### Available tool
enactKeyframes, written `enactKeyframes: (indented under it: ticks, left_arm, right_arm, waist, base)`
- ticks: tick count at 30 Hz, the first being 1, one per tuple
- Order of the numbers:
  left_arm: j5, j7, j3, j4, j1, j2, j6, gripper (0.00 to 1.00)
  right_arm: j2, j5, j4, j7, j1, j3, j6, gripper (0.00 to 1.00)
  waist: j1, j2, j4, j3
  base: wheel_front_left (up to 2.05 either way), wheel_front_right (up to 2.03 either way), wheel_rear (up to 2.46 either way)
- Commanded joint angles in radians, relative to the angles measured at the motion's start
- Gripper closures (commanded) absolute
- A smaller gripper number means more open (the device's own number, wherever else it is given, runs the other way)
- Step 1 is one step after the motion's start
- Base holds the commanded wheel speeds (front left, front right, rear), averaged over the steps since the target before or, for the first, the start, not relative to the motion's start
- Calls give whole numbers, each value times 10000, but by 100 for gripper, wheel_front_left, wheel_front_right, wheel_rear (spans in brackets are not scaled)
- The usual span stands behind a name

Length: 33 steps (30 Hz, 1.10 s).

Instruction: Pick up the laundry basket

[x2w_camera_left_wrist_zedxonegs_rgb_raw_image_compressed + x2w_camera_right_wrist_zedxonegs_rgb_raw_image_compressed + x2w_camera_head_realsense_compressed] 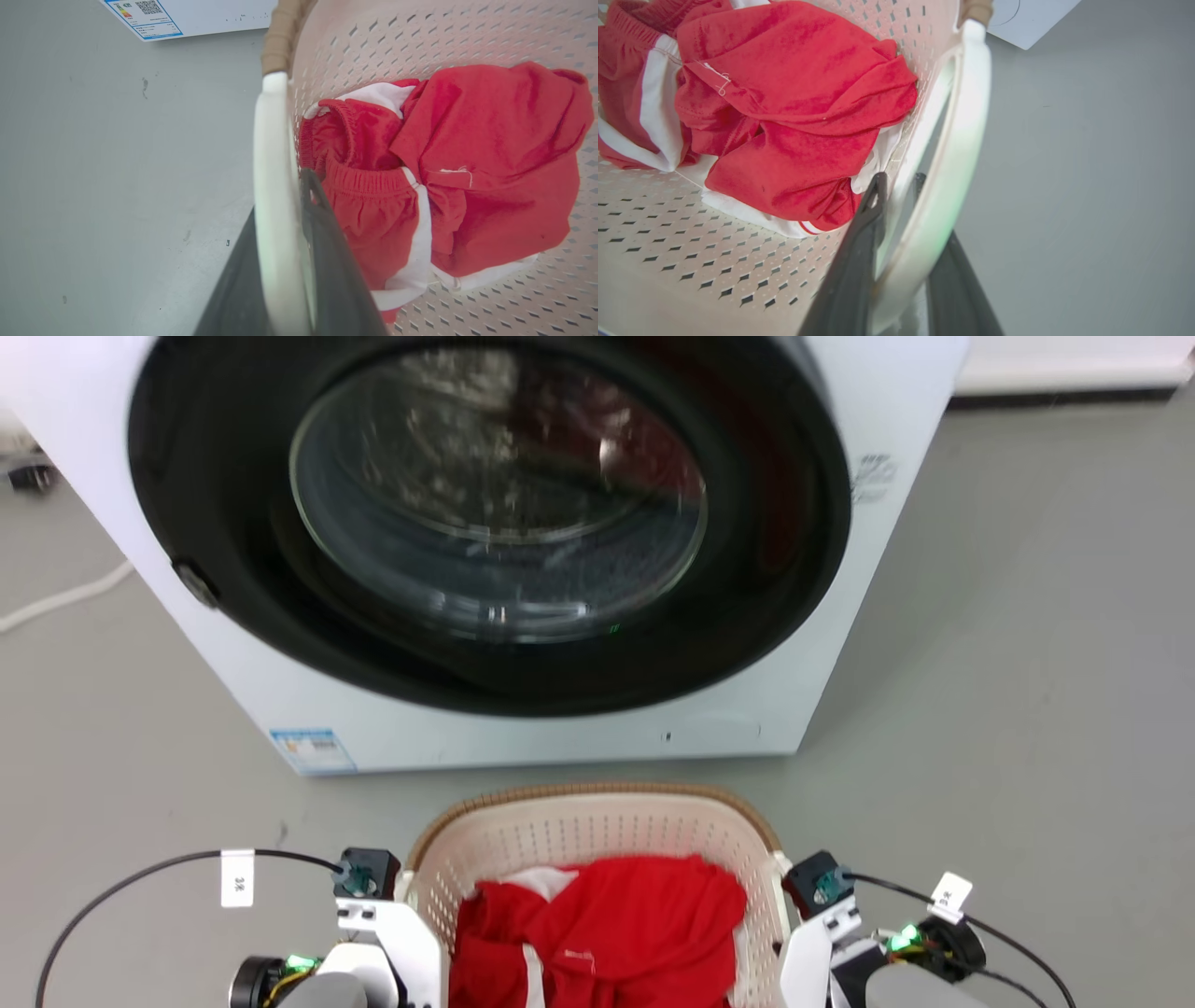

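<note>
The laundry basket [597, 826] is cream, perforated and brown-rimmed, at the bottom centre of the head view in front of the washing machine, with red and white clothes [607, 924] inside. My left gripper [406, 919] is at its left side and my right gripper [794, 919] at its right side. In the left wrist view the left gripper [280, 200] is shut on the white side handle [273, 163], one dark finger inside the basket wall [420, 37] and one outside. The right gripper [899, 186] clamps the other white handle [962, 140] the same way, beside the clothes [784, 93].
The white washing machine [840, 616] with its round dark glass door [495, 504] stands close behind the basket. Grey floor [1027, 663] spreads to both sides. A pale cable [65, 597] lies on the floor at the far left.
</note>
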Motion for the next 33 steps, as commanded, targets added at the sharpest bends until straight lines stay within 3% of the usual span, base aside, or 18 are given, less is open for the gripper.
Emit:
enactKeyframes:
  ticks: [1, 16, 33]
  left_arm:
    - [-104, 100, -191, -205, 121, -154, -103, 100]
    - [-1468, 957, -1538, -610, 524, 3, -114, 100]
    - [-2723, 1233, -2599, -699, 529, 198, -115, 100]
  right_arm:
    - [255, 90, -114, 37, 161, 205, 160, 100]
    - [117, 1038, 249, 284, 296, 956, 153, 100]
    - [-26, 1686, 450, 463, 337, 1591, 149, 100]
  waist:
    - [2, -1, -87, -626]
    - [2, -1, -61, -1742]
    - [2, -1, -46, -2015]
  base:
    - [0, 0, 0]
    - [0, 0, 0]
    - [0, 0, 0]
